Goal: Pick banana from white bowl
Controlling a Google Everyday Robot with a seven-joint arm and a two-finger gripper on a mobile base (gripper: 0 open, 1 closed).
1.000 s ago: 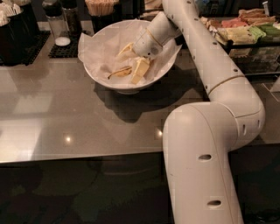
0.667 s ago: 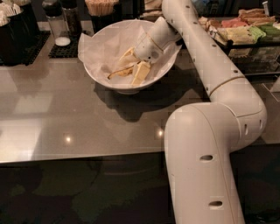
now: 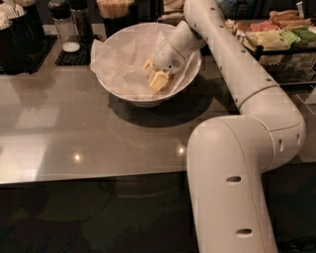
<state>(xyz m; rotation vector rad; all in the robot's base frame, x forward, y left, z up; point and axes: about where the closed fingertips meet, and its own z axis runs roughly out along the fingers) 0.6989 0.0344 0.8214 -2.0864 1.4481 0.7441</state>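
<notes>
The white bowl, lined with crinkled white paper, stands on the grey counter at the back centre. My gripper reaches down into the bowl's right half from the right, its white wrist over the rim. Its pale yellow fingers are still closing at the bowl's bottom. The banana is not yet caught between them and is mostly hidden; I cannot tell it apart from the fingers.
The grey counter runs across the view. Behind the bowl stand dark containers, a shaker and a cup of sticks. A rack of packets is at the back right. My arm's white base fills the near right.
The yellow shapes in the bowl, spread out to the left before, have drawn together under the wrist. The long yellow shape lying left of the wrist no longer shows.
</notes>
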